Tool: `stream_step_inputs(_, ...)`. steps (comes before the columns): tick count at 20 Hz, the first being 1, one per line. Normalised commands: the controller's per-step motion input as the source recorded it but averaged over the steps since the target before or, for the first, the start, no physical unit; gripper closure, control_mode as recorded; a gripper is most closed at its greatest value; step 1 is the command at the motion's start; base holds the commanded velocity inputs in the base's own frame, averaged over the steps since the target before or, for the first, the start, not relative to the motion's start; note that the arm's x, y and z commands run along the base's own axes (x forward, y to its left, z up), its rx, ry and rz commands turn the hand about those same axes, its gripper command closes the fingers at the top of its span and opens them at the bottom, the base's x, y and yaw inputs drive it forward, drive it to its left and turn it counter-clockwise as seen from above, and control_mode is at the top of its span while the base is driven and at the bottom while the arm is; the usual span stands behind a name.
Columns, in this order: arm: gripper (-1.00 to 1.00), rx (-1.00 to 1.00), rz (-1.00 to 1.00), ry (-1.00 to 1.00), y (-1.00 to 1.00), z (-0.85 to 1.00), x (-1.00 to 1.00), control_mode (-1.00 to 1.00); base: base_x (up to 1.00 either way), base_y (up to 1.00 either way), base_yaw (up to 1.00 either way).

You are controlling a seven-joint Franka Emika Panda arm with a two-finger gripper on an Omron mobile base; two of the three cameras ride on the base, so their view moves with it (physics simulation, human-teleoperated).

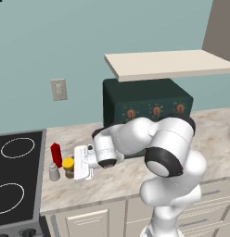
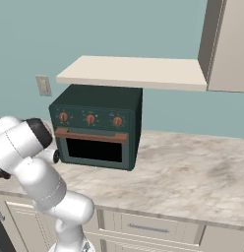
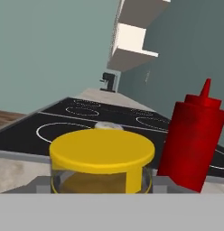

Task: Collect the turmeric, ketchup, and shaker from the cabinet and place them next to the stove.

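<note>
Turmeric (image 1: 67,167) between shaker (image 1: 54,172), claw (image 1: 76,169)

A dark green toaster oven (image 2: 97,130) sits on the marble counter (image 2: 193,177).

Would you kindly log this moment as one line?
gripper: around yellow-lidded turmeric jar | red ketchup bottle, grey shaker: on counter beside black stove

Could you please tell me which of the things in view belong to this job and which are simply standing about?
Job: turmeric, ketchup, shaker, stove, cabinet, gripper.
Standing about: toaster oven, wall socket, drawers.
</note>
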Motion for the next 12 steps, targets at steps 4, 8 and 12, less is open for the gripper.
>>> stream_step_inputs(4, 1.0, 0.0, 0.0, 0.0, 0.03, -0.23, 0.0, -1.0, 0.0, 0.0, 0.0)
stream_step_inputs(8, 1.0, 0.0, 0.0, 0.0, 0.0, -0.25, 0.0, -1.0, 0.0, 0.0, 0.0)
stream_step_inputs(12, 1.0, 0.0, 0.0, 0.0, 0.0, -0.27, 0.0, -1.0, 0.0, 0.0, 0.0)
